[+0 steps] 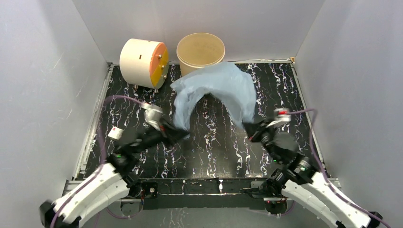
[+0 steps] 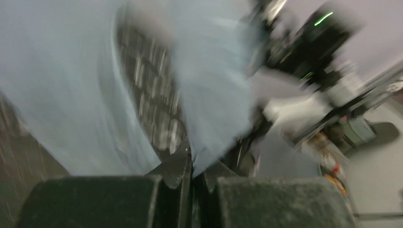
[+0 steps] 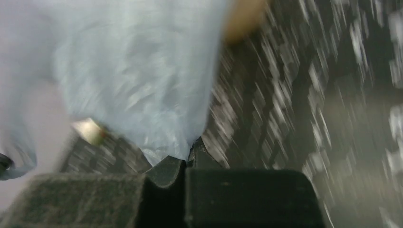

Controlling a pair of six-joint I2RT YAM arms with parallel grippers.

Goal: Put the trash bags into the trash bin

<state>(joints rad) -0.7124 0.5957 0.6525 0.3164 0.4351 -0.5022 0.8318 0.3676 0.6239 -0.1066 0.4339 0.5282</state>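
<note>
Reaching inward over the middle of the bench (image 1: 209, 156), the left hand (image 1: 182, 133) and right hand (image 1: 248, 127) each pinched one end of the blue bag (image 1: 216, 85). The bag arched up between them toward the bin (image 1: 200, 50) at the far edge.

Both wrist views are smeared. Ahead of the left gripper (image 2: 192, 172), the thin, translucent pale blue plastic bag (image 2: 62, 95) runs off the top and left edges. The dark shapes with green lights (image 2: 313, 42) beyond it, to the gripper's right, are too blurred to name. Ahead of the right gripper (image 3: 187, 160), the bag leaves the frame above and to its left. The round tan-beige bin (image 3: 244, 19) is only a blurred patch cut by the top edge. From above, the bag hides the bin's near wall, and both grippers' fingertips blur into the film.
</note>
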